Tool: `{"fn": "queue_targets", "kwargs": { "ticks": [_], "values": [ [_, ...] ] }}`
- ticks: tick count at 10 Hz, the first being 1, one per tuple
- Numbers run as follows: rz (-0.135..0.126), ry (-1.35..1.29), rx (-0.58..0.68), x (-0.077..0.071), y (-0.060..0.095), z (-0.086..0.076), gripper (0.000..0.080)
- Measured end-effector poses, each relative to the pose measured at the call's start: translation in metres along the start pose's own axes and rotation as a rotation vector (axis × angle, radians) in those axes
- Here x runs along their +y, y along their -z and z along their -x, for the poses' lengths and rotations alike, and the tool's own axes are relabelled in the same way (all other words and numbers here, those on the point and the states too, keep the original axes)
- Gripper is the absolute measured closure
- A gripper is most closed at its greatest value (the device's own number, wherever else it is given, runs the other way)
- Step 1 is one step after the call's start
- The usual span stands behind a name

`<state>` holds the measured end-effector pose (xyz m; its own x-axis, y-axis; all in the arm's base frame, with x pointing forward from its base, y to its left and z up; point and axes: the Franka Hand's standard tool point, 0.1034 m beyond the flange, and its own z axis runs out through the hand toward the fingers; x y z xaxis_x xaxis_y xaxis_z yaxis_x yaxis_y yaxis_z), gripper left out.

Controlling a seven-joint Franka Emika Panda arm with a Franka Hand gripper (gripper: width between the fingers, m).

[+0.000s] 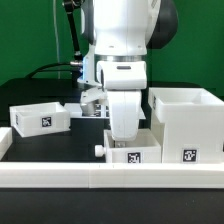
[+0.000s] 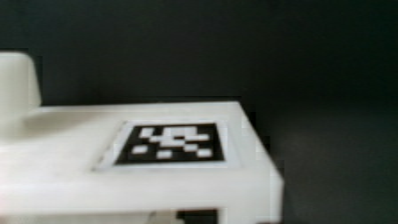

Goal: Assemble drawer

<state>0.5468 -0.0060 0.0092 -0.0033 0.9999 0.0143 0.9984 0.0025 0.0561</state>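
A small white knobbed tray (image 1: 134, 153) sits at the front centre against the low rail, its knob (image 1: 98, 150) pointing to the exterior view's left. My gripper (image 1: 122, 138) reaches straight down onto it and appears shut on its wall; the fingertips are hidden by the tray's front wall. The wrist view shows this tray's tagged white face (image 2: 173, 143) very close and blurred. The tall boxy case (image 1: 186, 122) stands just to the exterior view's right of the tray. A second tray (image 1: 40, 117) lies at the exterior view's left.
A long low white rail (image 1: 100, 178) runs along the front of the black table. The marker board (image 1: 94, 99) lies behind the arm. A white upright shape (image 2: 15, 82) shows at the wrist view's edge.
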Motion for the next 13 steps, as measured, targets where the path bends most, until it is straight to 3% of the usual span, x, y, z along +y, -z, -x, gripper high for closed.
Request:
{"fn": "queue_targets", "kwargs": {
  "ticks": [3, 13],
  "values": [
    [0.002, -0.023, -0.005, 0.001, 0.006, 0.012, 0.0758],
    [-0.006, 0.033, -0.016, -0.001, -0.001, 0.002, 0.0758]
  ]
}}
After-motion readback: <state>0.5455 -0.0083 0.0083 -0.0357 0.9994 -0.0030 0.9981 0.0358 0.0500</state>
